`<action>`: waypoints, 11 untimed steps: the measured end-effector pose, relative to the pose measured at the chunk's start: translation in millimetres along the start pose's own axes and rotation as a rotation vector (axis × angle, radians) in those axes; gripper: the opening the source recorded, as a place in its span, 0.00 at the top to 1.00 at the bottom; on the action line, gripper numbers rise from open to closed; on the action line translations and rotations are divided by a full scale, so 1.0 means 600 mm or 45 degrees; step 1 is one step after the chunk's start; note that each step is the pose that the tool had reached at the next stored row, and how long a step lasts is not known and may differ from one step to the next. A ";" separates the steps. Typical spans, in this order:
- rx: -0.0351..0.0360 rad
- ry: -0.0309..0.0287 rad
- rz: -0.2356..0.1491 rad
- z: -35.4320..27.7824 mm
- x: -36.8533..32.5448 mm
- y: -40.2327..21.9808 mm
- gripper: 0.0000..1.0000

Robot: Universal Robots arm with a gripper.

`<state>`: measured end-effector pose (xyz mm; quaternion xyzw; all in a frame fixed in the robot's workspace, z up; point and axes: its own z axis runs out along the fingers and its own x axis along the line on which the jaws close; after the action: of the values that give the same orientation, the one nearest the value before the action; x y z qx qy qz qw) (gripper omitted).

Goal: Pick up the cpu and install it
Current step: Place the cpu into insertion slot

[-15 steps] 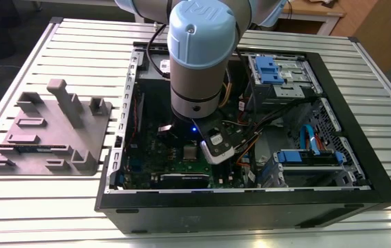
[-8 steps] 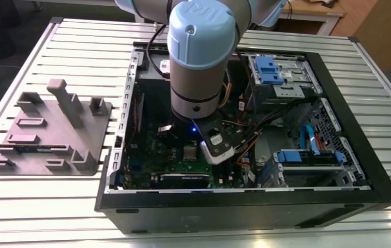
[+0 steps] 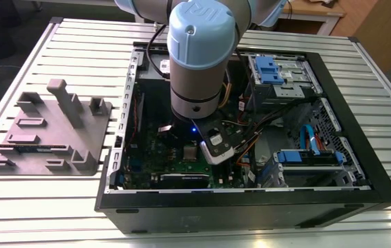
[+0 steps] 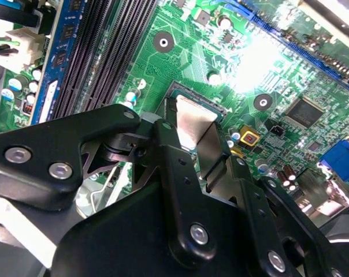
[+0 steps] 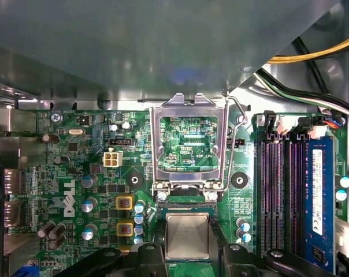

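The cpu (image 5: 187, 234) is a small silvery square with a greenish rim, lying flat in the black socket on the green motherboard (image 5: 76, 173). My gripper (image 5: 187, 249) is directly over it. Its black fingers (image 5: 150, 254) stand against two opposite edges of the chip, so it is shut on the cpu (image 4: 193, 112). In the second wrist view the gripper (image 4: 195, 130) hides the near half of the chip. The hollow metal socket frame (image 5: 158, 144) is swung open beside the socket. The exterior view shows the cpu (image 3: 191, 152) inside the open computer case (image 3: 251, 206), beneath the arm.
Black memory slots and a blue memory stick (image 5: 318, 190) run beside the socket. Yellow and black cables (image 5: 313, 55) cross one corner. Drive bays with blue brackets (image 3: 275, 70) fill the exterior view's right of the case. A grey parts fixture (image 3: 44, 134) sits on the slatted table at the exterior view's left.
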<state>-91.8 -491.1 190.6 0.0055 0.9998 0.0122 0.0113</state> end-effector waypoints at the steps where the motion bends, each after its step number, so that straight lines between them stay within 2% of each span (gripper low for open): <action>1: 0.0000 0.0000 0.000 0.000 0.000 0.000 0.61; 11: 0.0000 0.0000 0.000 0.002 0.000 0.000 0.61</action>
<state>-91.8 -491.1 189.7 0.0055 0.9998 0.0122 0.0113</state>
